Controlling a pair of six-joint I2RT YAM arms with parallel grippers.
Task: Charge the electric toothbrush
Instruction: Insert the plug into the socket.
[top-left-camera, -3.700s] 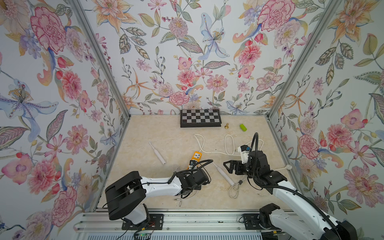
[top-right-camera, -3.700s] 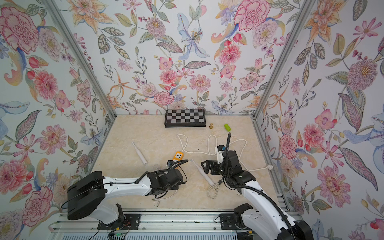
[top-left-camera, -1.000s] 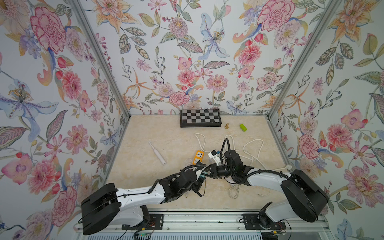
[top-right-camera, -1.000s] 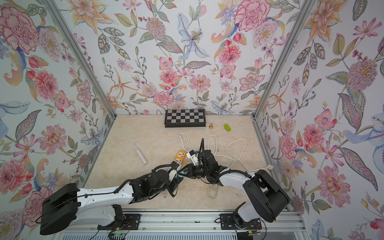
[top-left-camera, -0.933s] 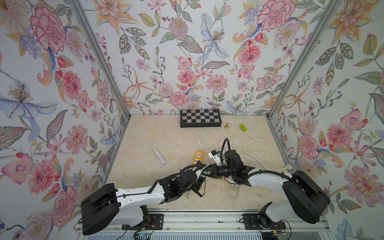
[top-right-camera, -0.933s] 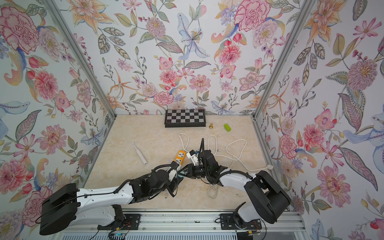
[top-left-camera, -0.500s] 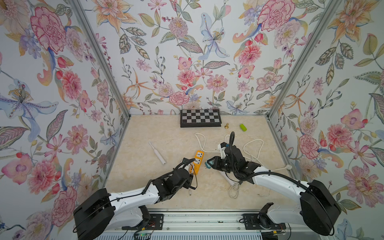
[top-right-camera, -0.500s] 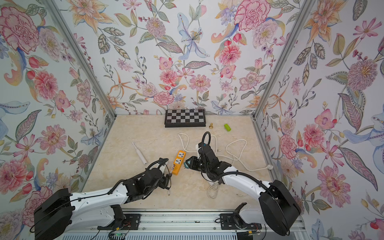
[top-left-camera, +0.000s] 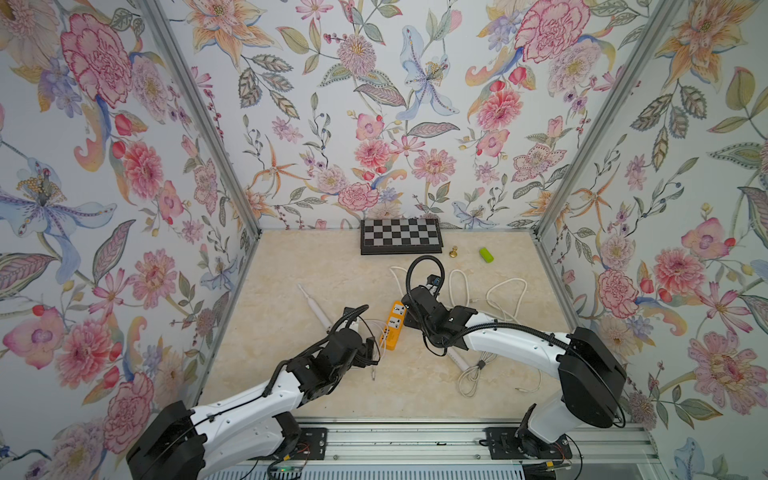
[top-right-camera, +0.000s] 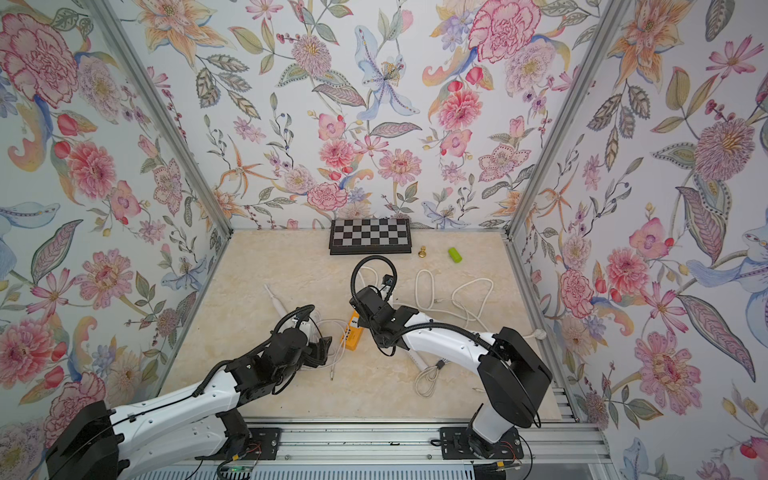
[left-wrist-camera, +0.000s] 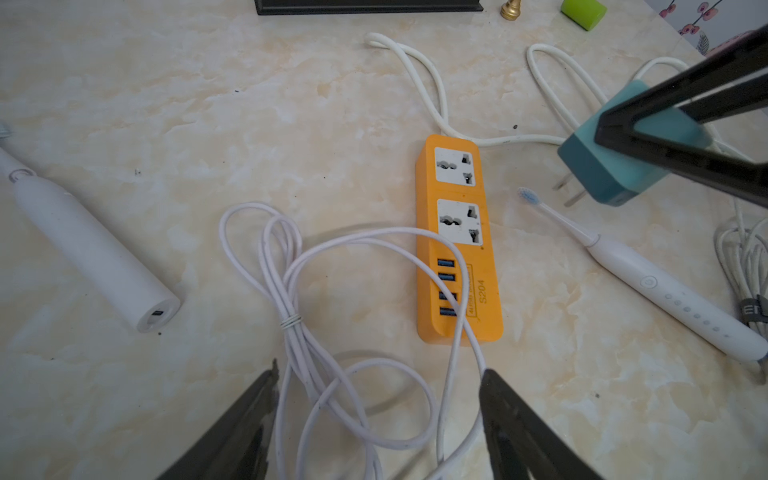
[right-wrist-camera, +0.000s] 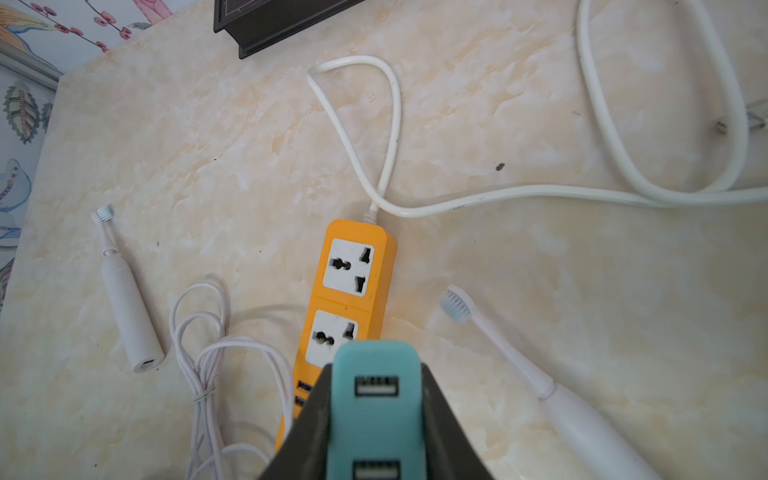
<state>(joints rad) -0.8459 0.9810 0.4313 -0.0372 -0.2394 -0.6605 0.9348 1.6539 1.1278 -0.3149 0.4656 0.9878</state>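
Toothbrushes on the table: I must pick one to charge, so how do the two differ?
The plain toothbrush has a small round head, the dotted toothbrush an oblong one. The plain toothbrush shows no button, the dotted toothbrush a button plus a row of dots. They lie on opposite sides of the power strip. Both are white, lying flat.

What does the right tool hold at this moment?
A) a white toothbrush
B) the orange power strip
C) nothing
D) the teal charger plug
D: in the right wrist view, the right tool is closed on the teal charger plug, and the orange power strip lies apart from it.
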